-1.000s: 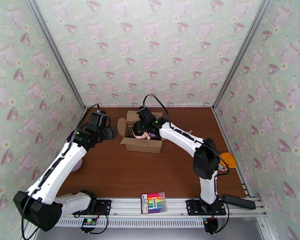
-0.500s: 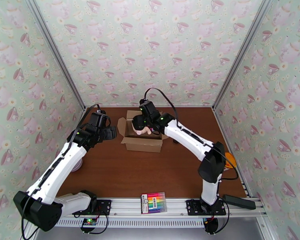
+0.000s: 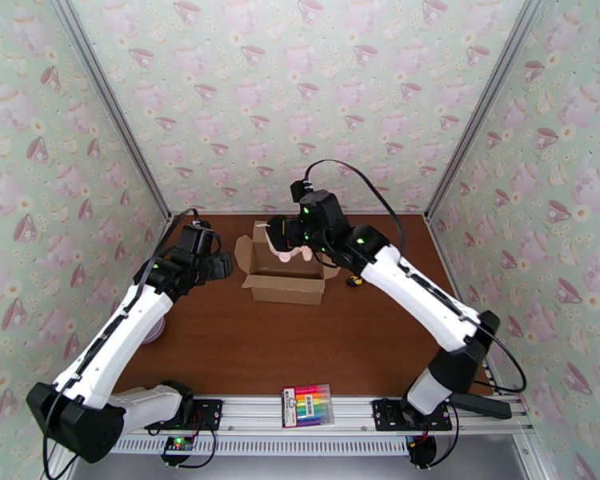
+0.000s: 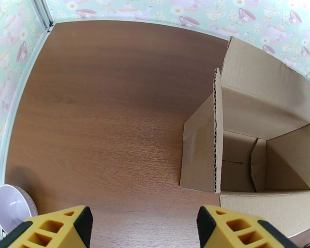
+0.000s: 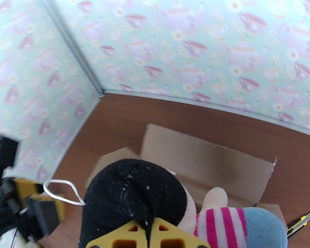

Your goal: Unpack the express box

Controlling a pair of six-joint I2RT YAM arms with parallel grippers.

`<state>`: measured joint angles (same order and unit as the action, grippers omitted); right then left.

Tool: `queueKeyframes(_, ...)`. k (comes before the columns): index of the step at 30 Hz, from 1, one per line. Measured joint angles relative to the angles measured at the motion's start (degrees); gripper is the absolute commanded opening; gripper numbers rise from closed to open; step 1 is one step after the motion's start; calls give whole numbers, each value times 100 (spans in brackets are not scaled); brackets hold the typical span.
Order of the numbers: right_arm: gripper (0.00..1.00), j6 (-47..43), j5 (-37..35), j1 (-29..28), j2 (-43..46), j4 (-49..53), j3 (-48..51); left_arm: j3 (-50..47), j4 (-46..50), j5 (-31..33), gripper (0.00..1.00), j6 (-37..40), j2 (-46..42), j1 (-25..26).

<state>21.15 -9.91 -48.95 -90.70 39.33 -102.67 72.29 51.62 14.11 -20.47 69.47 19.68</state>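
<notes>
The tan corrugated cardboard express box (image 3: 288, 294) stands open, flaps spread, toward the back of the brown wooden table (image 3: 340, 346). Over its opening the right gripper (image 5: 149, 234) has its yellow fingers clamped on the head of a black-haired plush doll (image 5: 130, 191) in a pink-striped top. Left of the box the left gripper (image 4: 142, 228) hovers with fingers apart, empty. A yellow utility knife (image 3: 354, 280) lies just right of the box

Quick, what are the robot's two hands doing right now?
Left hand: open, holding nothing, beside the express box.
Right hand: closed on a soft toy, above the express box.
</notes>
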Motion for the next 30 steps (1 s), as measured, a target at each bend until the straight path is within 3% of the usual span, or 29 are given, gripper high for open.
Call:
queueKeyframes(9, 0, 37, -481, -883, 1294, 240, 1370, -17, 24, 2, 73, -238, -240, 0)
queueKeyframes(18, 0, 501, -1397, -1910, 2468, 299, 2933, -487, 94, 0, 73, -570, -660, 0)
queueKeyframes(30, 0, 1519, -1617, -2310, 2520, -205, 4555, -732, 227, 2, 73, -739, -885, 2)
